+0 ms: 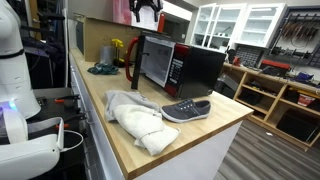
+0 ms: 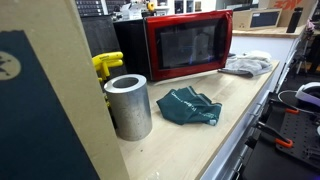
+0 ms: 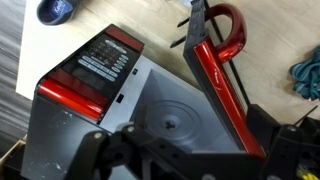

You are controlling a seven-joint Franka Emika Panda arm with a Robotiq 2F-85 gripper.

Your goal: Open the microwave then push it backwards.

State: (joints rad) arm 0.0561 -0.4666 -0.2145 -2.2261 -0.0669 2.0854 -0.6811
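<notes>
Microwave (image 3: 165,110) with its door swung wide sits below the fingers (image 3: 105,155), which hang spread apart and empty over the whitish cavity and its round turntable in the wrist view. The door (image 3: 215,80), red along its edge and fitted with a curved red handle (image 3: 228,22), stands out from the box, opposite the red control panel (image 3: 95,70). In both exterior views the microwave (image 1: 195,68) (image 2: 190,45) stands on a wooden table (image 1: 205,135). A grey-blue shoe (image 1: 187,110) lies near its front, with a white cloth (image 1: 135,120) beside the shoe. Elsewhere on the table, in an exterior view, lie a teal cloth (image 2: 190,107) and an upright metal cylinder (image 2: 128,105).
</notes>
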